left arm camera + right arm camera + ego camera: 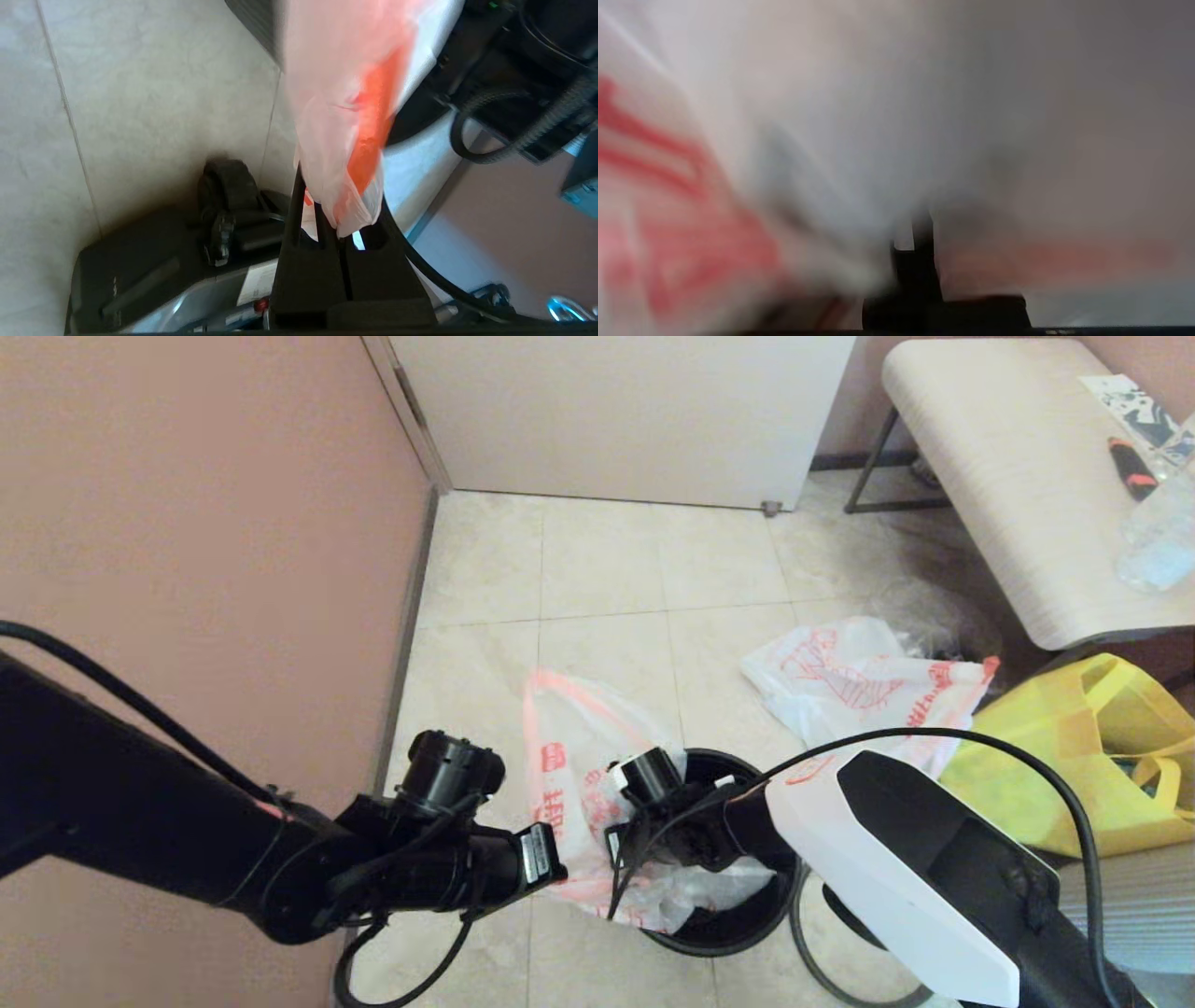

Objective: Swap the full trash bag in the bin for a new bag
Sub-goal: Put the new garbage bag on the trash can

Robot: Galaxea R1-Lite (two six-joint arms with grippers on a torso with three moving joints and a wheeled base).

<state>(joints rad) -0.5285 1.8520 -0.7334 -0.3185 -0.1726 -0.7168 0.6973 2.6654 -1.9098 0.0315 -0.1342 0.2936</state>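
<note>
Head view: bag [579,775] draped over the bin [747,924], thin, limp, slippery film, best pinched at the edge; left gripper [343,233] clamped on it, right gripper [621,845] closed in its folds.

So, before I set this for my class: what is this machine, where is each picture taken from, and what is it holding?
It is a two-armed robot with a gripper on each arm. The wide picture comes from a camera on its head, looking down at a tiled floor; the other two come from cameras on its wrists, just behind the fingers. The left gripper and the right gripper are both shut on a thin white new bag with red print, holding it over a black bin. On the floor behind lies a bulkier twin, seemingly the full trash bag, beside a yellow tote and a pale bench.
</note>
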